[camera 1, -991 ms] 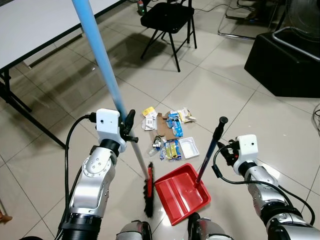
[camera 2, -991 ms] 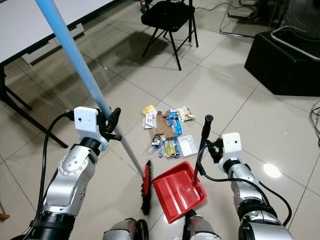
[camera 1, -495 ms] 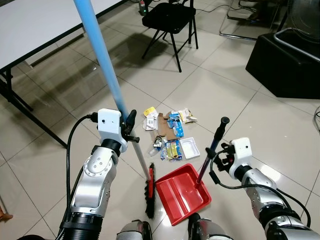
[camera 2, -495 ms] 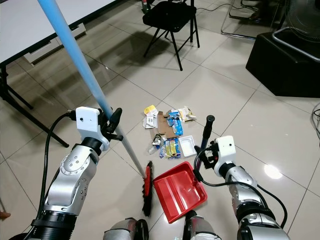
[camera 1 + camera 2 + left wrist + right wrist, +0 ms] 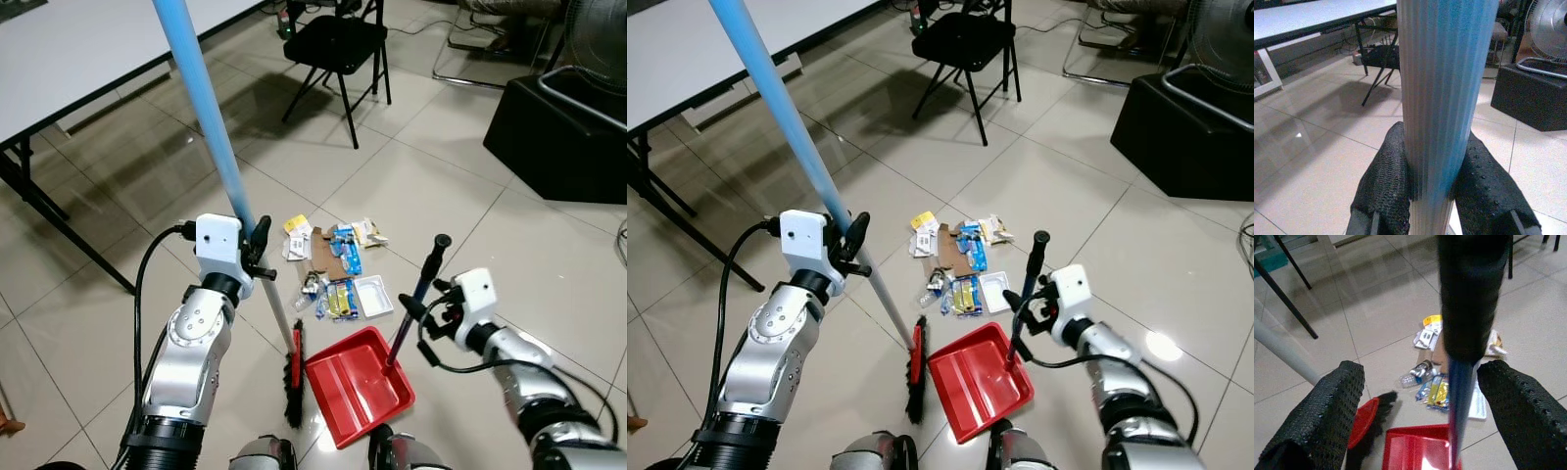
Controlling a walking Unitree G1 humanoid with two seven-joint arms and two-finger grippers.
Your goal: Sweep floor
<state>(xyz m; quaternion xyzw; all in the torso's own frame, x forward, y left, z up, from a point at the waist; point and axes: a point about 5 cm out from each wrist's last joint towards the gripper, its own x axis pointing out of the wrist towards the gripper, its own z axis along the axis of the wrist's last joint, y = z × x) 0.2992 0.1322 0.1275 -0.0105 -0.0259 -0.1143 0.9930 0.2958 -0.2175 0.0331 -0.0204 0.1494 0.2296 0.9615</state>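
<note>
A pale tiled floor (image 5: 470, 186) spreads out ahead. A long white table (image 5: 69, 49) on black legs stands at the far left, a black box (image 5: 558, 127) with a fan above it at the far right, and a black folding chair (image 5: 338, 44) at the far middle.

The broom (image 5: 211, 147) has a long blue handle that leans up and to the left. Its lower shaft runs down to a red head with black bristles (image 5: 293, 377) resting on the floor, just beside the left edge of the red dustpan (image 5: 358, 385). The left gripper (image 5: 257, 257) is clamped around the broom handle; in the left wrist view both fingers (image 5: 1386, 186) press against the blue shaft.

The dustpan sits flat on the tiles close to the robot, its open mouth facing the broom head. Its dark handle (image 5: 416, 294) stands up tilted to the right, topped with a black grip. The right gripper (image 5: 419, 305) sits around this handle with its fingers (image 5: 1337, 406) spread wide apart, and the handle stands free between them, touching neither.

A small pile of litter (image 5: 333, 264), wrappers, cardboard scraps and a white tray, lies on the floor just beyond the dustpan.
</note>
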